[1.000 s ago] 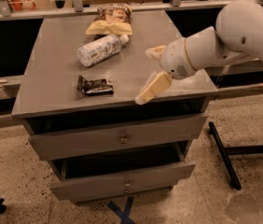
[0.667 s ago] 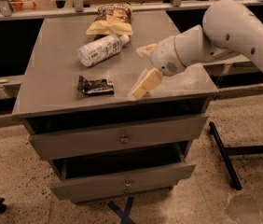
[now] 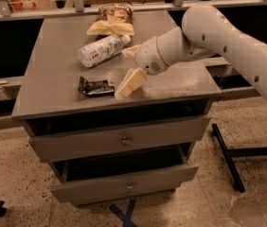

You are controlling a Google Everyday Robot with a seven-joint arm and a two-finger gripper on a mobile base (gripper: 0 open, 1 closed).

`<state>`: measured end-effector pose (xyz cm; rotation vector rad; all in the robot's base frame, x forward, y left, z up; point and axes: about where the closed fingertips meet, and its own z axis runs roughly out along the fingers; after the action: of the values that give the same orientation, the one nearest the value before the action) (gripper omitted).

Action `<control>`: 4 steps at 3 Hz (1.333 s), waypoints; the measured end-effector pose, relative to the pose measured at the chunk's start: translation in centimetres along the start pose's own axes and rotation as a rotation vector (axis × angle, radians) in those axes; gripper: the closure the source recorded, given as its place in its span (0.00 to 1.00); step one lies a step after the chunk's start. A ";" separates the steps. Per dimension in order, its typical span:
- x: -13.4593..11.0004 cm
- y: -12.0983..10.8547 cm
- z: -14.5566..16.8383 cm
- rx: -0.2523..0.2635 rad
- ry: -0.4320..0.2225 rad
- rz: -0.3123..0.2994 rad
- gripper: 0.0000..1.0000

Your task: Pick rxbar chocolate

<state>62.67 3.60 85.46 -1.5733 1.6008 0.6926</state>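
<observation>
Camera view: the bar (image 3: pixel 95 86) is seen lying flat in front of the bottle (image 3: pixel 102 50), and the gripper (image 3: pixel 124 72) is held spread by the bottle's cap end, its lower finger almost at the bar. The bar could be pushed away by that finger rather than straddled, or the bottle could be clipped by the upper finger and set rolling.

The robot's white arm (image 3: pixel 228 37) enters from the right edge of the view and slopes down toward the left, ending in a rounded wrist (image 3: pixel 159 56). The gripper (image 3: pixel 123 73) sits near the middle of the view and points left. Its two pale fingers (image 3: pixel 131 82) are spread well apart, the nearer one angled down and to the left.
</observation>
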 end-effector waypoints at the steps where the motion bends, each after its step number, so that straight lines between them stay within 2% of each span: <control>1: -0.1 0.1 1.3 -0.011 -0.006 0.003 0.00; 3: 0.2 1.0 3.4 -0.042 -0.025 0.032 0.00; 4: 0.0 1.4 4.2 -0.052 -0.037 0.032 0.15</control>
<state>61.93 7.12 82.96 -1.5669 1.5955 0.7818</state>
